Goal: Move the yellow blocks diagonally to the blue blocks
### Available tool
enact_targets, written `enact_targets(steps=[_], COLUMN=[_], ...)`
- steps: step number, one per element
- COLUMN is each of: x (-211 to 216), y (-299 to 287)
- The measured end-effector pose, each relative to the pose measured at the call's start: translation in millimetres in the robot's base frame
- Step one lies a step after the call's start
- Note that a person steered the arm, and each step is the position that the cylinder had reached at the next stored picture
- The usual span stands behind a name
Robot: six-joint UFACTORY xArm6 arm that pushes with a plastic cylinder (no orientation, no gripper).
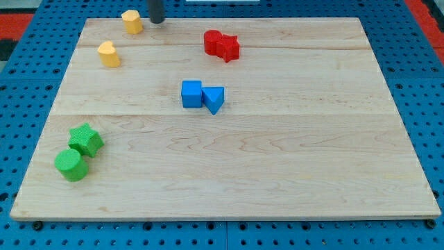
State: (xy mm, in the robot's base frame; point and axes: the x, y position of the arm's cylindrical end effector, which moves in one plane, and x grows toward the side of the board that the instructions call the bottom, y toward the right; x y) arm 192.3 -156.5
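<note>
Two yellow blocks lie at the board's top left: a hexagonal one (132, 21) at the top edge and a heart-shaped one (109, 54) below and left of it. A blue cube (191, 94) and a blue triangular block (214, 99) touch each other near the board's middle. My tip (157, 21) is at the view's top edge, just right of the yellow hexagonal block, with a small gap between them. It is far above and left of the blue blocks.
Two red blocks (221, 45) sit together at the top, right of centre. A green star block (85, 139) and a green cylinder (71, 165) sit together at the lower left. The wooden board (291, 160) lies on a blue pegboard.
</note>
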Motion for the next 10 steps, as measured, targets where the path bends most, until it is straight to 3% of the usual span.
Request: enact_targets(steps=[3,4,5,6,8,10], x=[46.6,59.1,90.1,73.2,-1.4,20.1], y=[-33.0,-61.6,-132.6,-148.6,-118.6,-56.1])
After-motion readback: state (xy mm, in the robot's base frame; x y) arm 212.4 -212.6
